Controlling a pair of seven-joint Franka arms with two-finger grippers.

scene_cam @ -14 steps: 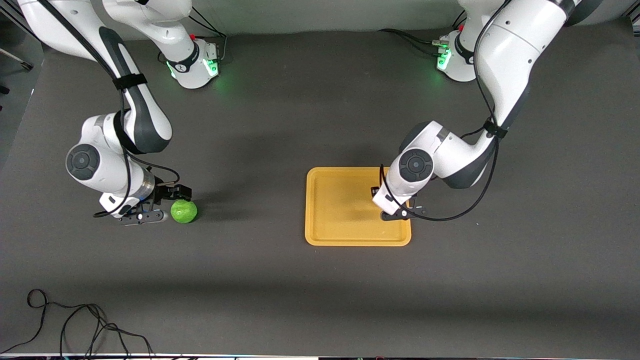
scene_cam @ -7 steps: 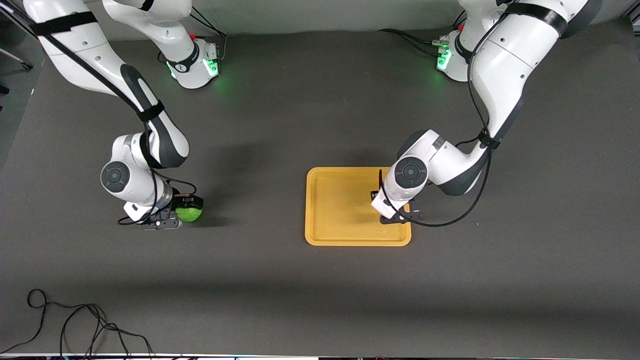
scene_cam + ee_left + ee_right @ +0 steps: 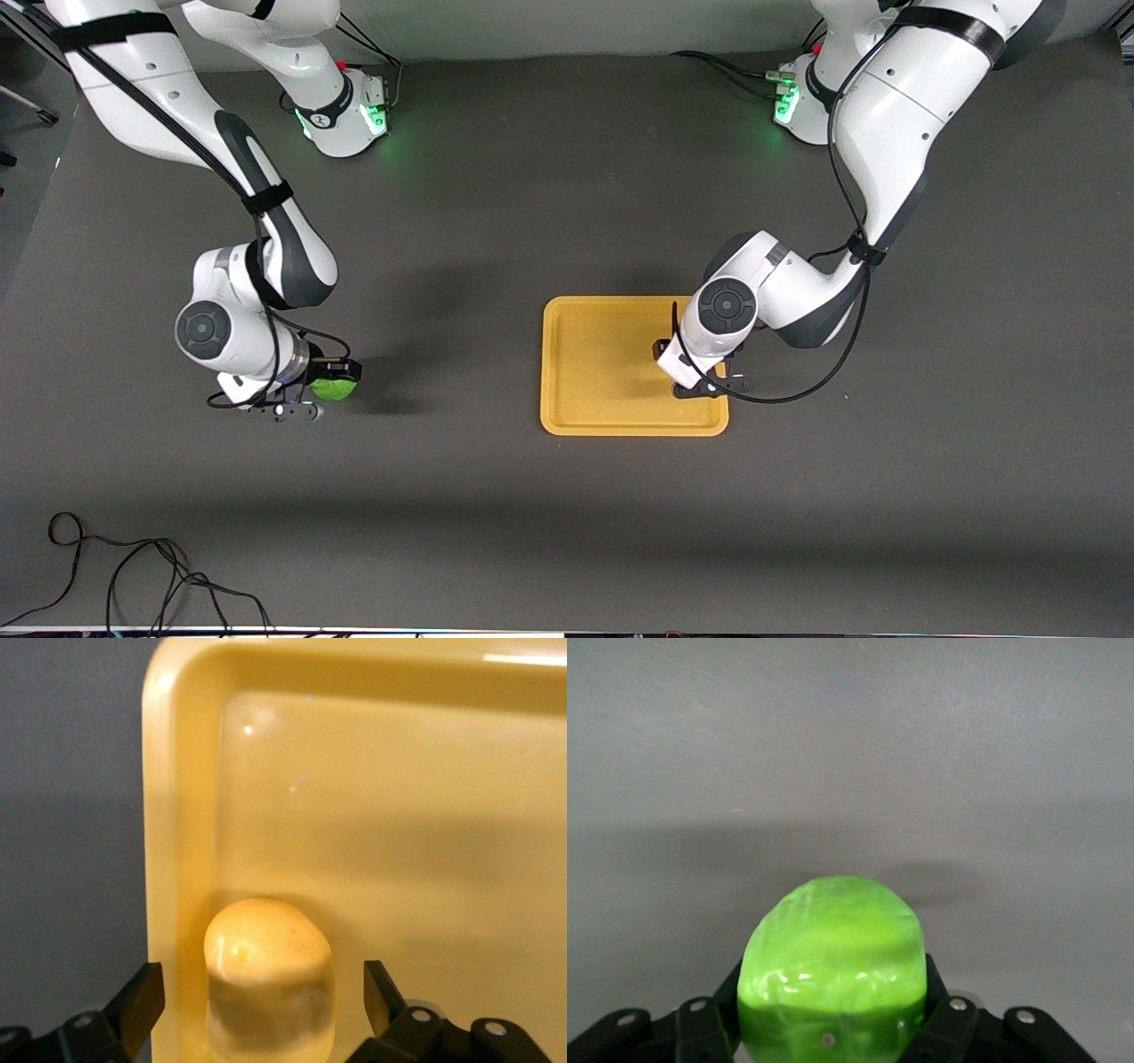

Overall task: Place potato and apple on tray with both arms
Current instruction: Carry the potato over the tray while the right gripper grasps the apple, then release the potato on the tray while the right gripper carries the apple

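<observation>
While the yellow-orange tray (image 3: pixel 602 365) lies flat toward the left arm's end of the table, its low glossy rim is seen beside the potato (image 3: pixel 268 979), a smooth lumpy yellow lump resting in the tray. The left gripper (image 3: pixel 264 1001) is spread wide around it, the fingers clear of it. Well apart, toward the right arm's end, the crinkled green apple (image 3: pixel 832 970) is clamped in the right gripper (image 3: pixel 326 383), so the tray lies sideways from it.
</observation>
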